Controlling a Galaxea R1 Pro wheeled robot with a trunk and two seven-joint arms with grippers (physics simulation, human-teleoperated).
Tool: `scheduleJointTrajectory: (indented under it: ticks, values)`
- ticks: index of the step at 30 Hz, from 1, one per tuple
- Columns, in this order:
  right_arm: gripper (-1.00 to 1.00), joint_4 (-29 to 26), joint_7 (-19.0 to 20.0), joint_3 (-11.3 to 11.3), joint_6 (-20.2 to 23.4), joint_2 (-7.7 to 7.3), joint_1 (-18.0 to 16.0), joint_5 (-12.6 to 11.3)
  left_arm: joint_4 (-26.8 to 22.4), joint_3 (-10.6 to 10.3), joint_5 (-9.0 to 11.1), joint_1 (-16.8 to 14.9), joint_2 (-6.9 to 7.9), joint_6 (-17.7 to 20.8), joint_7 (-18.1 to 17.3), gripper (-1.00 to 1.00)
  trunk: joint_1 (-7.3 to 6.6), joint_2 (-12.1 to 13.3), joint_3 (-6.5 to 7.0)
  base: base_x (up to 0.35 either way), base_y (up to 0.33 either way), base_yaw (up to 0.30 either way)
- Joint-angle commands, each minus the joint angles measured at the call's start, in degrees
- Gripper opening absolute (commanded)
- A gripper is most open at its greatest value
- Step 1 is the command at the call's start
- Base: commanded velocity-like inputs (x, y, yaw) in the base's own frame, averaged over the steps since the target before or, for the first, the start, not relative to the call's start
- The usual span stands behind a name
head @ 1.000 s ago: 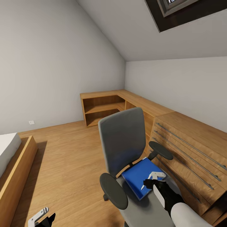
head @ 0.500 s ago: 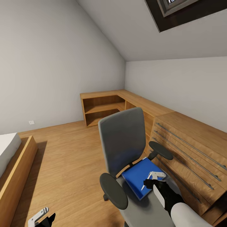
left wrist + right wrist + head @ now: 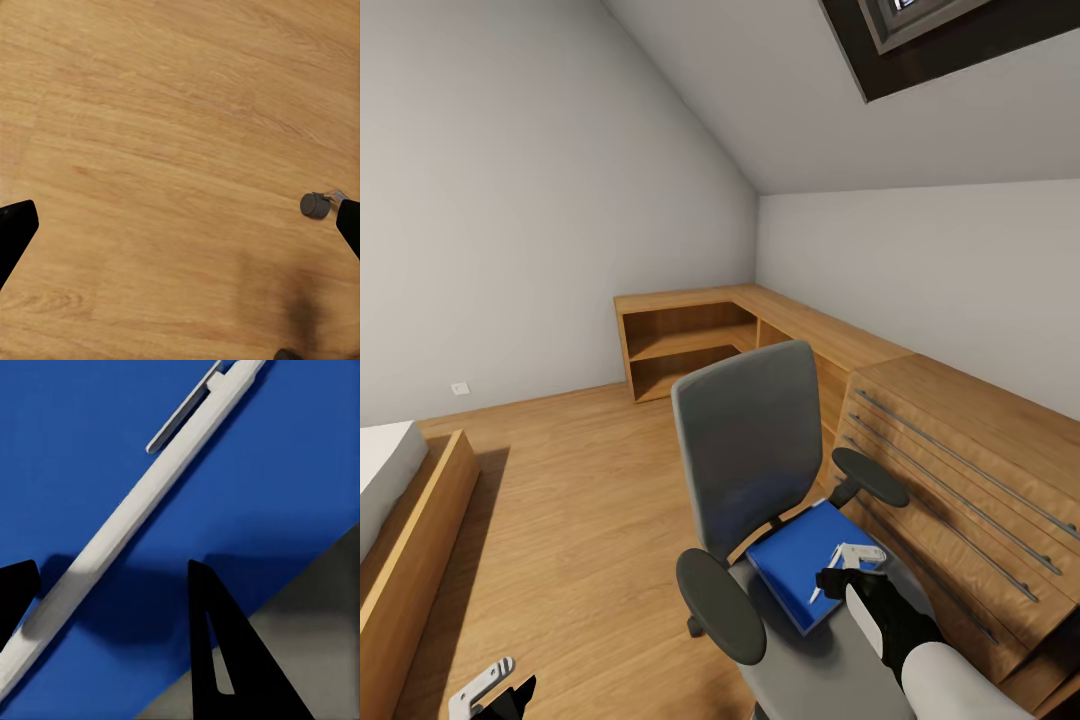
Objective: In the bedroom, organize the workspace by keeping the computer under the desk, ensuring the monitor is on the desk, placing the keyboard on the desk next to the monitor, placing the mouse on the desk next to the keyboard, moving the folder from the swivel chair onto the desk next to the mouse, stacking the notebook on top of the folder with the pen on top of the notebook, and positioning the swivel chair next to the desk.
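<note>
Centrally, the swivel chair (image 3: pixel 760 480) is seen beside the wooden drawer unit (image 3: pixel 960 480), the folder (image 3: pixel 800 560) is laid flat on its seat with the pen (image 3: pixel 142 502) upon it, the right gripper (image 3: pixel 838 572) is spread just over the pen, grasping nothing, and the left gripper (image 3: pixel 495 690) is held low over the floor (image 3: pixel 180 150), fingers parted.

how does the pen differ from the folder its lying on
The pen is a thin white stick with a clip; the folder is a broad, flat, bright blue rectangle. The pen lies diagonally across the folder between the right gripper's fingers; the folder rests directly on the swivel chair's seat. Both lie flat.
</note>
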Motion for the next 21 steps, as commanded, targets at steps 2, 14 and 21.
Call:
scheduleJointTrajectory:
  ticks: [2, 14, 21]
  values:
    - [-1.00, 0.5, -0.2, -0.1, 1.1, 0.00, 0.0, -0.2, -0.1, 0.1, 0.6, 0.0, -0.01, 0.4, 0.0, 1.00, 0.00, 0.0, -0.07, 0.000, 0.000, 0.000]
    - [-1.00, 0.5, -0.2, -0.1, 1.8, 0.00, 0.0, -0.2, -0.1, 0.1, 0.6, 0.0, -0.01, 0.4, 0.0, 1.00, 0.00, 0.0, -0.07, 0.000, 0.000, 0.000]
    - [-1.00, 0.5, -0.2, -0.1, 1.9, 0.00, 0.0, -0.2, -0.1, 0.0, 0.6, 0.0, -0.01, 0.4, 0.0, 1.00, 0.00, 0.0, -0.07, 0.000, 0.000, 0.000]
